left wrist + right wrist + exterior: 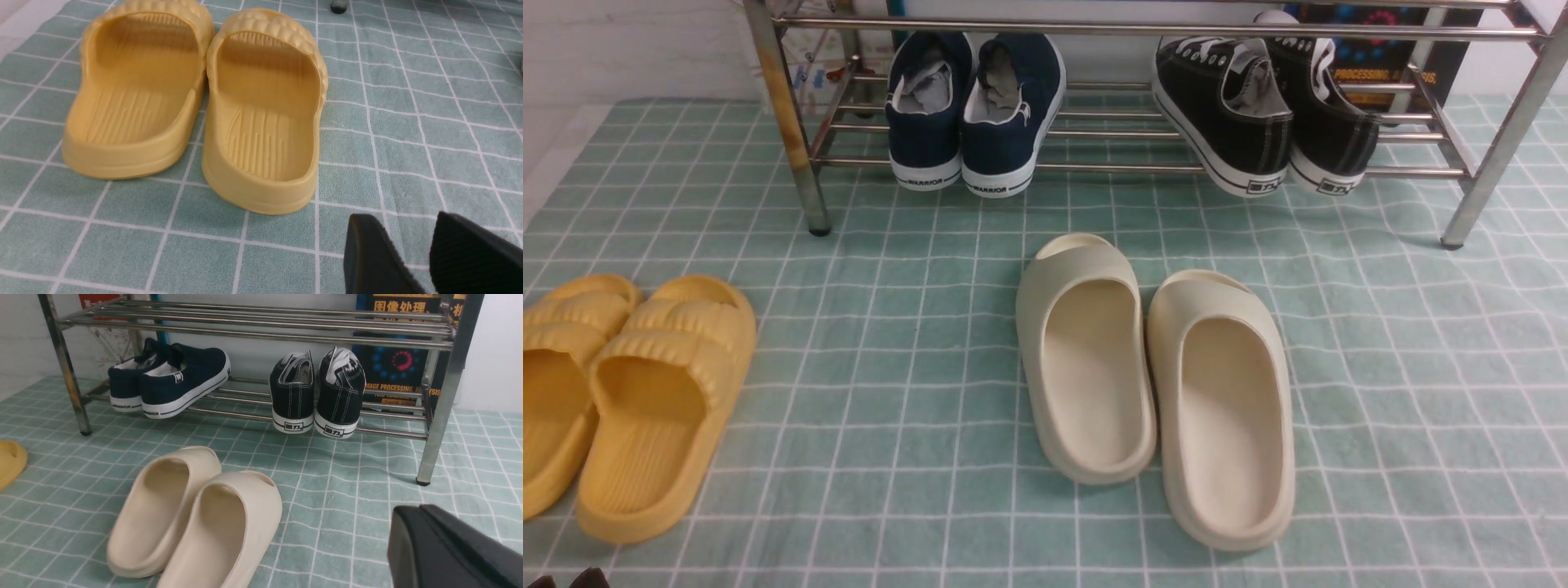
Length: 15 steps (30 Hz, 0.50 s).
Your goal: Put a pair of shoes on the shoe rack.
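The black sneakers (1258,114) are being borne on the lower bars of the shoe rack (1094,167), overhanging heels perhaps inviting a slide-off, the left gripper (404,245) being held spread, the right gripper (412,526) pressed closed, empty.

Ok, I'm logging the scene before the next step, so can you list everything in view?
black sneakers: two, black with white soles, lower shelf of the rack, right side, heels outward
navy sneakers: two, navy with white soles, lower shelf, left side
cream slippers: two, cream, on the cloth in front of the rack, centre
yellow slippers: two, yellow, on the cloth, robot's left
shoe rack: one, shiny steel, one leg rust-stained, at the back
checked cloth: one, green with white lines, under rack and slippers
poster: one, dark with print, behind the rack
left gripper: one, black, open, empty, near the yellow slippers
right gripper: one, black, shut, holding nothing
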Available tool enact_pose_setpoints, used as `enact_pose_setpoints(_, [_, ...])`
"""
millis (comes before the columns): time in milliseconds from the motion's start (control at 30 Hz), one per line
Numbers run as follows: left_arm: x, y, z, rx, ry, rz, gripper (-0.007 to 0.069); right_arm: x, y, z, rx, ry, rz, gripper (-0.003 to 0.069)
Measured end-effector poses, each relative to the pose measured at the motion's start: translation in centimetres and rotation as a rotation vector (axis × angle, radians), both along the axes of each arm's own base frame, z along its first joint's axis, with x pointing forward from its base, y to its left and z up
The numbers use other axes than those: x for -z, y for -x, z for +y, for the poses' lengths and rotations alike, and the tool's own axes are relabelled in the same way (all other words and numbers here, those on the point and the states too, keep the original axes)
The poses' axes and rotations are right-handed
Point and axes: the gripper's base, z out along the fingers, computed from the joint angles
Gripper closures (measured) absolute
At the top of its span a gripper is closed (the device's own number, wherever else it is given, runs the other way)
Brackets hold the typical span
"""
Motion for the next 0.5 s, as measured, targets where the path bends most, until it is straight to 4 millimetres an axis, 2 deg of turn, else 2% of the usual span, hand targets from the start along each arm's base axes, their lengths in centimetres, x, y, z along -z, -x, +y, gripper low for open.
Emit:
enact_pose_setpoints(200, [0.0, 0.0, 0.0, 0.000, 0.000, 0.000, 0.0386, 2.6, -2.0, 0.3, 0.015, -0.002, -0.025, 0.0655])
enact_pose_setpoints(267, [0.0, 0.0, 0.0, 0.000, 0.000, 0.000, 0.0386, 4.6, -3.3, 0.5, 0.025, -0.016, -0.077, 0.0655])
enact_pose_setpoints(300, [0.0, 0.0, 0.0, 0.000, 0.000, 0.000, 0.0386, 4.7, -3.4, 0.5, 0.027, -0.020, -0.098, 0.0655])
enact_pose_setpoints(333, [0.0, 0.0, 0.0, 0.000, 0.000, 0.000, 0.0386, 6.5, -4.1, 0.5, 0.043, -0.030, -0.134, 0.0655])
enact_pose_setpoints(367, [0.0, 0.0, 0.0, 0.000, 0.000, 0.000, 0.0386, 7.5, -4.5, 0.5, 0.059, -0.040, -0.163, 0.0655])
enact_pose_setpoints(400, [0.0, 0.0, 0.0, 0.000, 0.000, 0.000, 0.0386, 7.3, -4.4, 0.5, 0.062, -0.043, -0.179, 0.0655])
enact_pose_setpoints(433, [0.0, 0.0, 0.0, 0.000, 0.000, 0.000, 0.0386, 9.3, -4.9, 0.3, 0.101, -0.056, -0.209, 0.0655])
enact_pose_setpoints(500, [0.0, 0.0, 0.0, 0.000, 0.000, 0.000, 0.0386, 10.3, -5.1, 0.2, 0.128, -0.061, -0.231, 0.0655])
